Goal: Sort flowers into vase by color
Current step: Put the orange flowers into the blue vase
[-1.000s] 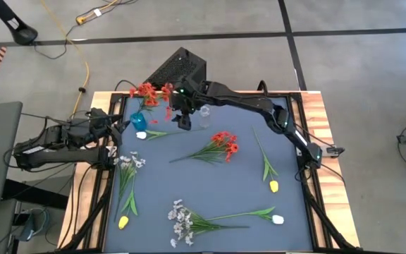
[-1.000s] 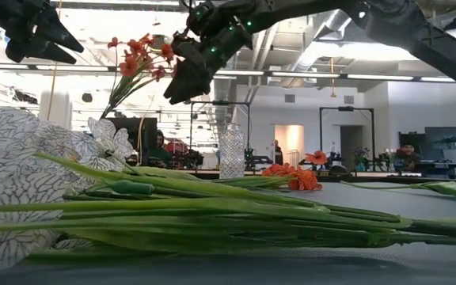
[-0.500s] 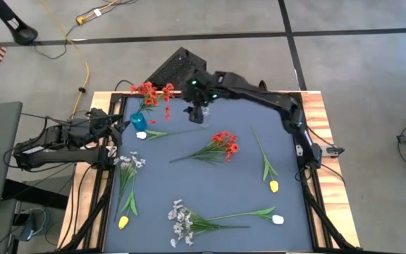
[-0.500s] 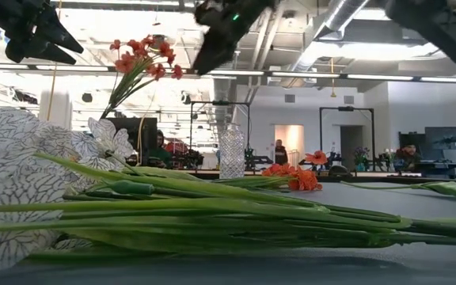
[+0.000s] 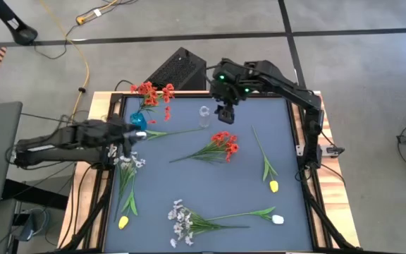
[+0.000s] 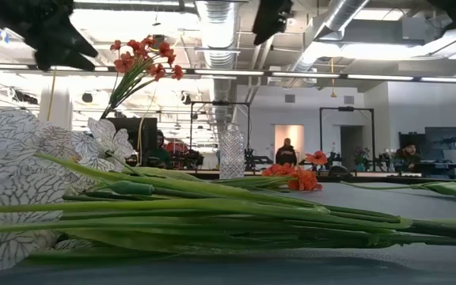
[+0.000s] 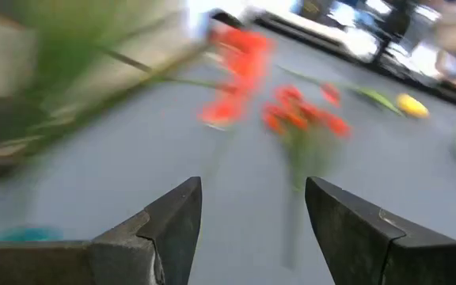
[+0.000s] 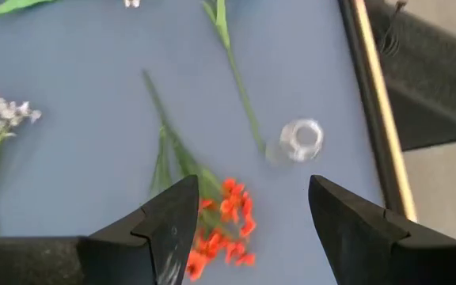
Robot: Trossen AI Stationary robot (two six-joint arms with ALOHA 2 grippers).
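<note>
Now that one red cluster [image 5: 149, 92] stands in the blue vase [image 5: 139, 121], the right gripper [image 5: 225, 113] has withdrawn, fingers apart and empty, while the left gripper [image 5: 128, 137], fingers apart, advances.

This is a big robot lab. Bare pipes [image 6: 220, 32] and long lights [image 6: 355, 75] run across the ceiling, people [image 6: 285, 152] sit at far desks, and cables [image 5: 83, 63] lie on the concrete floor.
</note>
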